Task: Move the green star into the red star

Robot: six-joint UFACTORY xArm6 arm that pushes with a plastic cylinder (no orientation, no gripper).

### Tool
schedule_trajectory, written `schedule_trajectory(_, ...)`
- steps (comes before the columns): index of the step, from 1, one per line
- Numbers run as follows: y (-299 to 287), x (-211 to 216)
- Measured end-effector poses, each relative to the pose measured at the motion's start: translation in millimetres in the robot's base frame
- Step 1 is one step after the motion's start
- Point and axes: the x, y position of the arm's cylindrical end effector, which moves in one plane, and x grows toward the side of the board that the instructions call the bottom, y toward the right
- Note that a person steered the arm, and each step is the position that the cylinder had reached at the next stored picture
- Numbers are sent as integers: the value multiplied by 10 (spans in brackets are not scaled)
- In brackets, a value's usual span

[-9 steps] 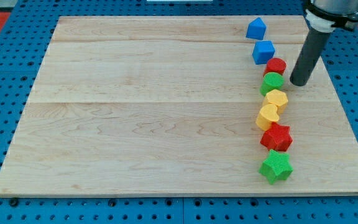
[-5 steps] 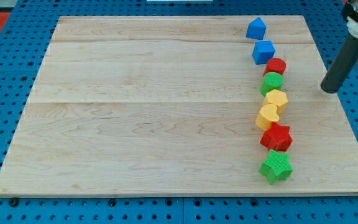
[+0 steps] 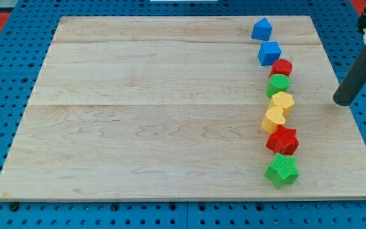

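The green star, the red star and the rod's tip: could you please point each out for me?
green star block (image 3: 281, 170), camera view, centre of its top face
red star block (image 3: 283, 140), camera view, centre of its top
my tip (image 3: 343, 102), camera view, rod's lower end

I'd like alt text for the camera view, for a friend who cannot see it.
A dark rod's tip rests near the right edge of a pale wooden board, apart from a column of small blocks. Top to bottom: two blue blocks, a red block, a green block, two yellow blocks, a red star, a green star.
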Motion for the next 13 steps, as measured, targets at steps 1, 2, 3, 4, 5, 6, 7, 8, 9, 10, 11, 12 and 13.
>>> schedule_trajectory(1,0,9)
schedule_trajectory(2,0,145)
schedule_trajectory(3,0,474)
schedule_trajectory(4,-1,775)
schedule_trajectory(5,-28,1171)
schedule_trajectory(6,-154,1607)
schedule_trajectory(7,-248,1757)
schedule_trajectory(8,-264,1758)
schedule_trajectory(9,-288,1746)
schedule_trajectory(10,-311,1751)
schedule_trajectory(11,-334,1750)
schedule_trajectory(12,-359,1755)
schedule_trajectory(13,-412,1752)
